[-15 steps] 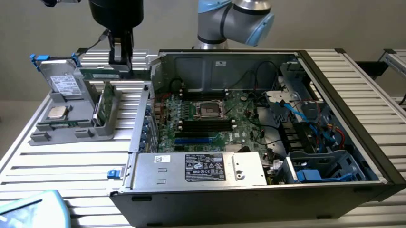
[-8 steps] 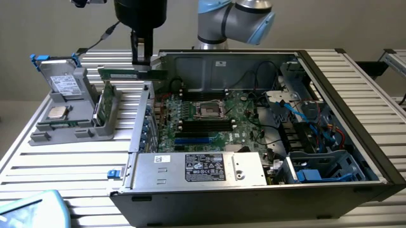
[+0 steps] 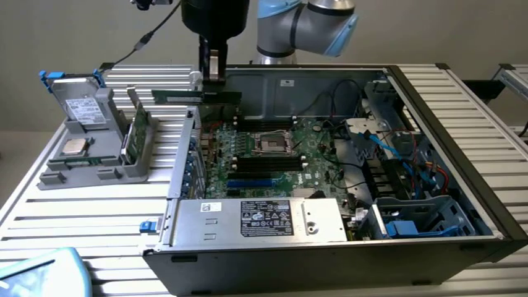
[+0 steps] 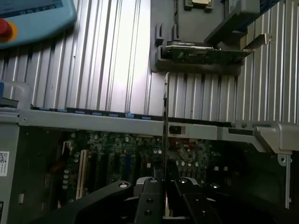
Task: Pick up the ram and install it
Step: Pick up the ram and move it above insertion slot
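One ram [image 3: 177, 96] is in play, and the gripper [image 3: 212, 79] has it. The fingers [image 4: 148, 193] are drawn nearly together and pinch the stick's two flat faces, which the wrist view shows edge-on as a thin line running out from between them. In the exterior view the ram hangs level in the air over the far corner of the open computer case [image 3: 462, 204], on the exterior view's left, just above the case wall. Most of its length reaches out toward the exterior view's left of the fingers. It touches nothing but the gripper, well above the motherboard [image 3: 281, 158] and its long black slots [image 3: 268, 164].

The stick looks light, thin and rigid, so weight should be no strain. The concern is bending or twisting it, since a narrow board with chips and an edge of contacts is likely fragile under sideways load. The flat faces are smooth, so it may slip or pivot if the pinch is light and off-centre. The sensible hold is across the faces near the upper edge, close to the middle of the length and clear of the contact edge. The present grip sits off the middle, nearer the end on the exterior view's right.

On the slatted table [image 3: 83, 210], at the exterior view's left, a grey holder [image 3: 91, 161] stands with another board [image 3: 135, 133] upright in it.
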{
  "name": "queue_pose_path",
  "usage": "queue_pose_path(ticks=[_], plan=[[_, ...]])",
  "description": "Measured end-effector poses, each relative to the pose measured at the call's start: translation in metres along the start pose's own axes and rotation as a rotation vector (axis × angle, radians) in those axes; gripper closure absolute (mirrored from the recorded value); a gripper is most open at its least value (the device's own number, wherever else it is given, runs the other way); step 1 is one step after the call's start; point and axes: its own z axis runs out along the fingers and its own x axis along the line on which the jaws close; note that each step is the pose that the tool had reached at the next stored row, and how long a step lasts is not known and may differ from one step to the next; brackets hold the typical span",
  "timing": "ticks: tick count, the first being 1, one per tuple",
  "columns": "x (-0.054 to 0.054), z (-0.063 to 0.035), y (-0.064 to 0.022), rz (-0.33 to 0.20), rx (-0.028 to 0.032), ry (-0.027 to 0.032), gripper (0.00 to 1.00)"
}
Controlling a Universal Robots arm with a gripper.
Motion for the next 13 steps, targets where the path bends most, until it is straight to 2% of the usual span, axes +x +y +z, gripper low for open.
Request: queue_pose_path(ticks=[8,13], plan=[[0.006,-0.0064,-0.0356,0.000,0.0002,-0.0024,0.86],[0.009,-0.0101,-0.0579,-0.001,0.0007,-0.0082,0.86]])
